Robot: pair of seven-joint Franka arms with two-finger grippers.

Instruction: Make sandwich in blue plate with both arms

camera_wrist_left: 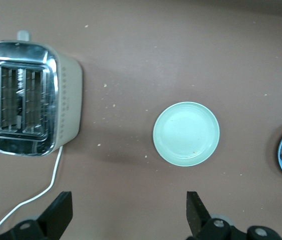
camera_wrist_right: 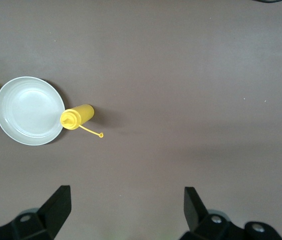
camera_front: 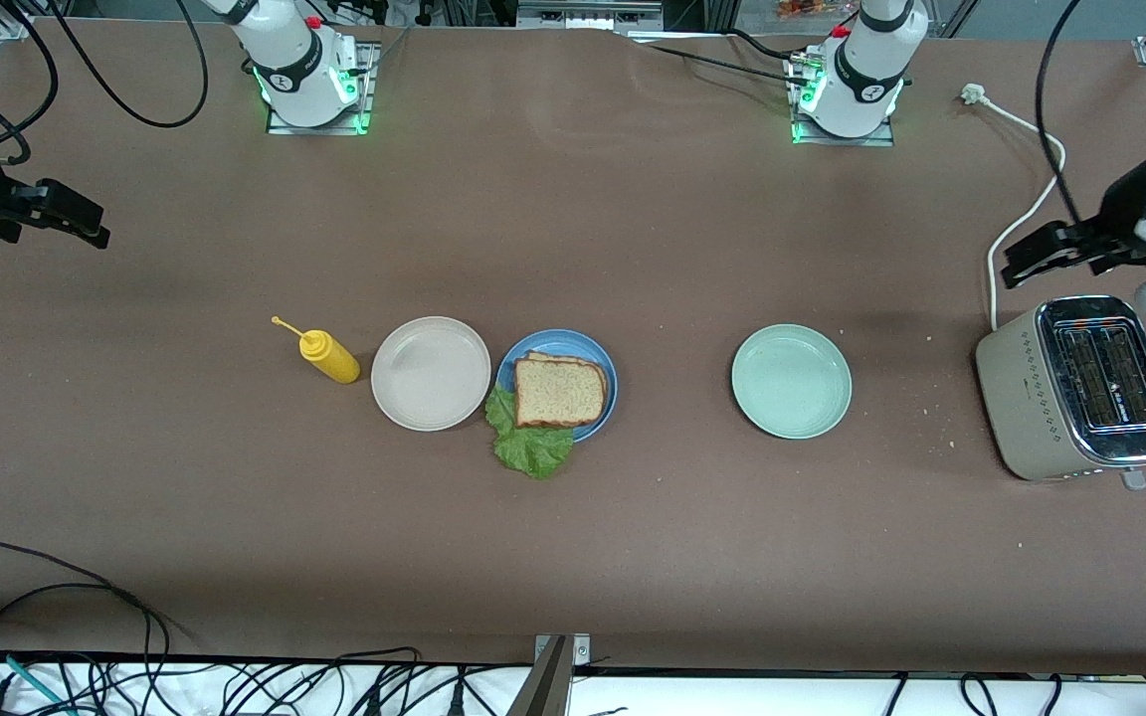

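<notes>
The left white robot arm with dark grey joints rises from its base at one o'clock in the front view, and its black two-finger left gripper (camera_front: 1016,267) hangs raised at three o'clock, fingers (camera_wrist_left: 60,214) spread wide. The right white arm rises from eleven o'clock; its black right gripper (camera_front: 95,227) hangs raised at nine o'clock, fingers (camera_wrist_right: 58,206) likewise wide apart and empty.

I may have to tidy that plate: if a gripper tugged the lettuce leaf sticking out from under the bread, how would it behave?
The lettuce leaf looks thin and ruffled, so it is probably floppy and might tear. It is pinned under the bread on the blue plate, so a tug would likely drag the slice along.
</notes>
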